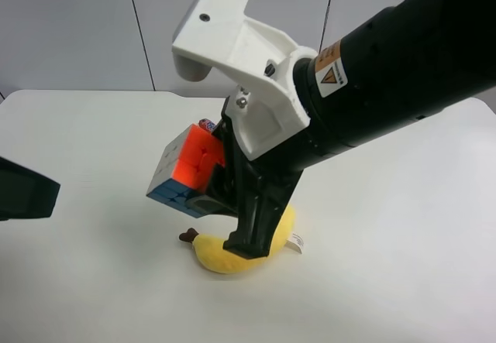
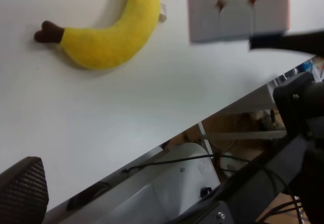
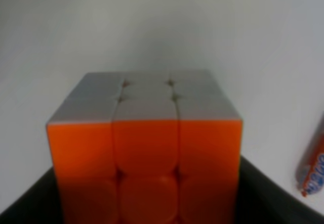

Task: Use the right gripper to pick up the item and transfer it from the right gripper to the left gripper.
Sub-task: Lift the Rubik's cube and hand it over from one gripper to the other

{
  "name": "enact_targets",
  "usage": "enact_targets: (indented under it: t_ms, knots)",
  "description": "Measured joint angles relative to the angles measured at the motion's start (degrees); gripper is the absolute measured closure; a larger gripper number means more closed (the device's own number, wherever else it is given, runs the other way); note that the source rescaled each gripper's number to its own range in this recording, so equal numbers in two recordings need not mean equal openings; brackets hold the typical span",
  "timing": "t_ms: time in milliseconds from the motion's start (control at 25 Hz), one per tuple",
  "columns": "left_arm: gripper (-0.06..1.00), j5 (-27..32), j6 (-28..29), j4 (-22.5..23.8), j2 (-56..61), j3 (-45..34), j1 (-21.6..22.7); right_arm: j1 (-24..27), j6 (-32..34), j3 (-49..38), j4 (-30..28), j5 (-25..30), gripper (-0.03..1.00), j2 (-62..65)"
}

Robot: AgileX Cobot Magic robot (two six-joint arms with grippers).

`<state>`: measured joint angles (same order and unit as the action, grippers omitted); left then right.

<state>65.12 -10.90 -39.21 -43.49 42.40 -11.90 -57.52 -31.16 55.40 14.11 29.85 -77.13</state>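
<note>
Above the table, the right gripper is clamped on the item, holding it in the air over the plush banana. In the right wrist view the orange face fills the lower middle of the frame, with a black finger at each lower corner, so the hold looks square. A red candy stick lies off to one side on the table.

The left gripper sits well apart at the edge of the exterior high view. Its wrist view shows a finger far out at the corner, so I can tell that it is open.

I judge the cube to be light and rigid, but its plastic faces are smooth and likely slick, and its layers may twist under an off-centre squeeze. For the handover I would have the left gripper take two opposite free faces, flat against the middle row. It should avoid the corners and stay clear of the right gripper's fingers.
</note>
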Motion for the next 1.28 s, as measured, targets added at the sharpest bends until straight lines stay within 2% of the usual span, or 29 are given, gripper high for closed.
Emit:
enact_targets:
  t_ms: [280, 480, 960, 1280]
  knots:
    - [-0.06, 1.5, -0.1, -1.4, -7.8, 5.9, -0.7, -3.2, 0.0, 0.0, 0.2, -2.4, 0.96, 0.0]
    - [-0.06, 1.6, -2.0, -5.1, -11.3, 6.4, -0.7, -4.4, -0.1, 0.0, 1.3, -5.2, 0.96, 0.0]
    - [-0.06, 1.2, -4.7, -6.0, -16.7, 6.4, -0.7, -4.5, -0.1, 0.0, 3.3, -7.0, 0.96, 0.0]
    - [-0.06, 0.7, -6.1, -8.6, -17.9, 6.4, -0.7, -4.5, -0.3, 0.0, 3.4, -7.6, 0.96, 0.0]
